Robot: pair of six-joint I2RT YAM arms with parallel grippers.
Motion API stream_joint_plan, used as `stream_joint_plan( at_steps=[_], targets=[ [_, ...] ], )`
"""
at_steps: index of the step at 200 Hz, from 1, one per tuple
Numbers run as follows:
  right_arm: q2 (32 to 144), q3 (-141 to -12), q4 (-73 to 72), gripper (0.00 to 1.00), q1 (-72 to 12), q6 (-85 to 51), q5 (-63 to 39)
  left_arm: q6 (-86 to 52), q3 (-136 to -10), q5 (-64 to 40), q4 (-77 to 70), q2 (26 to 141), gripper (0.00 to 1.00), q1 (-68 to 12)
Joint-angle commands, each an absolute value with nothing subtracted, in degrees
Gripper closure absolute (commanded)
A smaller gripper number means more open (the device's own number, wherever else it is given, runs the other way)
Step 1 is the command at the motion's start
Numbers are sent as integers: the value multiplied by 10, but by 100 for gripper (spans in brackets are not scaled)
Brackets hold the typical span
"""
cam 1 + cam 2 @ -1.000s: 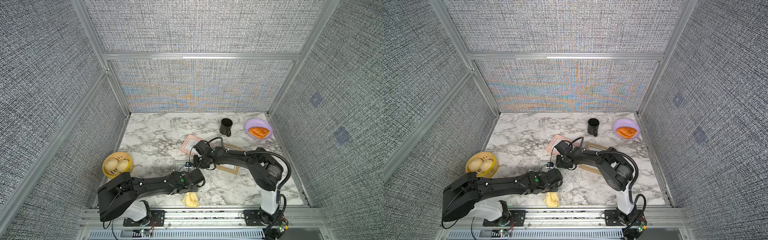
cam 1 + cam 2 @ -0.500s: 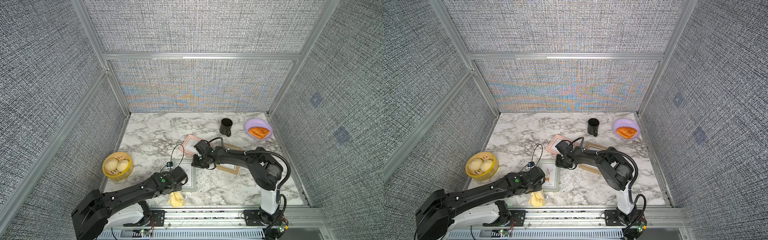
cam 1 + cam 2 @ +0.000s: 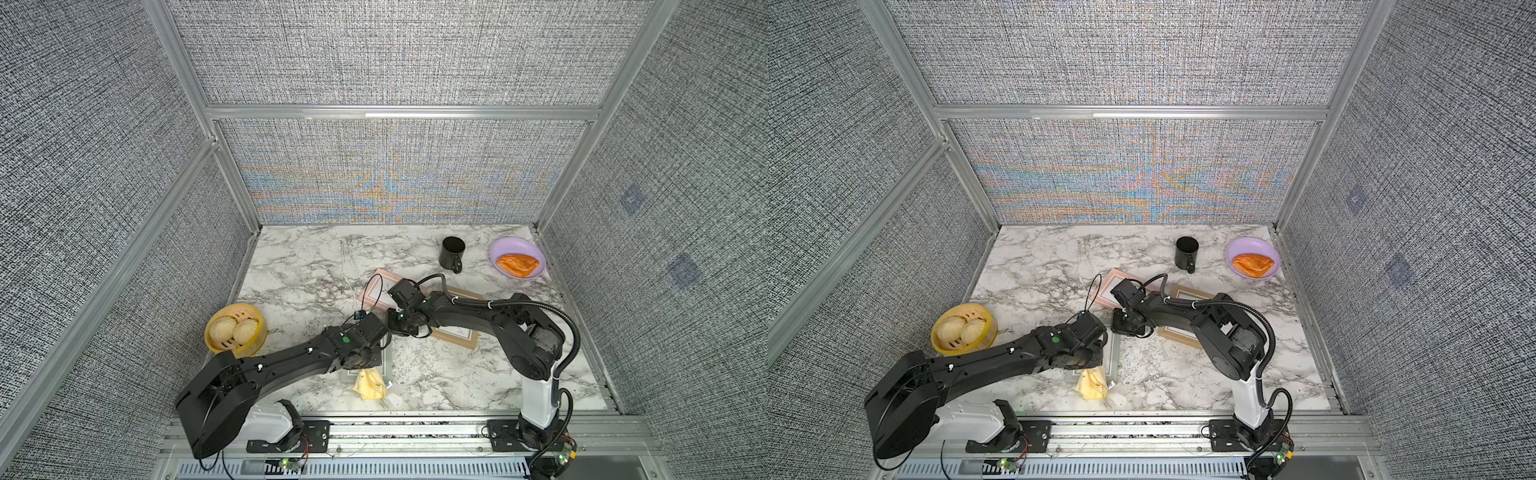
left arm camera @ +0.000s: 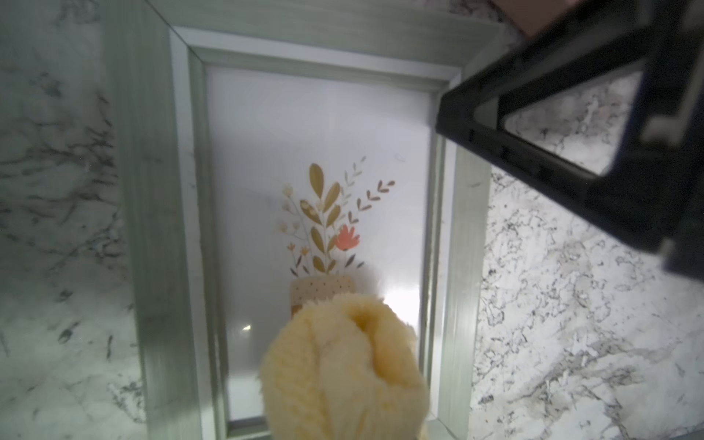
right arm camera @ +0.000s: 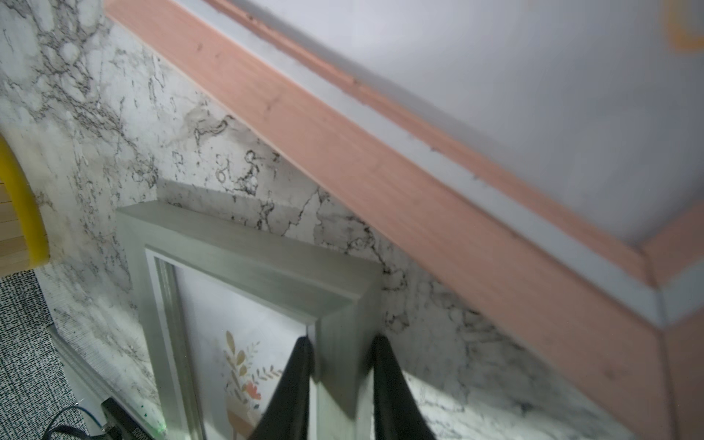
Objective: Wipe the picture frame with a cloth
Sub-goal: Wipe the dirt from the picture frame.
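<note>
Well into the wiping step, by the look of it. Clamped right down with the left gripper (image 3: 362,360) on a bunched wad of the pale-yellow cloth (image 4: 343,365), nothing else in that grip. Down over the glass of the grey-green picture frame (image 4: 152,228), low by the printed flower pot and close to the near short rail; touching or just above, hard to call from the wrist view. In a top view, more of the cloth (image 3: 369,384) spilling past the frame's front edge, toward the front of the marble table (image 3: 299,266). Pinching with the right gripper (image 5: 341,343), jaws only narrowly apart, on one long rail close to the far corner: one finger on the glass side, one outside, pinning the frame flat. Next, most likely: press lightly and sweep up the pane toward the far rail, stopping short of those right fingers, with the pinch held firm against sliding. Just beyond, a pink frame (image 5: 381,171), not in either grip.
</note>
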State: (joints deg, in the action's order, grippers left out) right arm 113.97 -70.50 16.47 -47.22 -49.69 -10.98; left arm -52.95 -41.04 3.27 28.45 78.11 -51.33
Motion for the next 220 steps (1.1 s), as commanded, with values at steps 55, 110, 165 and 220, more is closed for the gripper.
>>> stream_joint_plan(
  at_steps=[55, 110, 165, 220],
  targets=[
    [1164, -700, 277, 81, -473, -494, -80, -450, -452, 8, 294, 839, 100, -424],
    [1164, -697, 272, 81, -471, -496, -81, -441, -461, -22, 257, 886, 100, -403],
    [1169, -700, 269, 81, -471, -500, -83, -439, -487, -103, 183, 947, 100, -424],
    [1176, -704, 268, 81, -472, -505, -82, -412, -474, -46, 243, 920, 100, -407]
  ],
)
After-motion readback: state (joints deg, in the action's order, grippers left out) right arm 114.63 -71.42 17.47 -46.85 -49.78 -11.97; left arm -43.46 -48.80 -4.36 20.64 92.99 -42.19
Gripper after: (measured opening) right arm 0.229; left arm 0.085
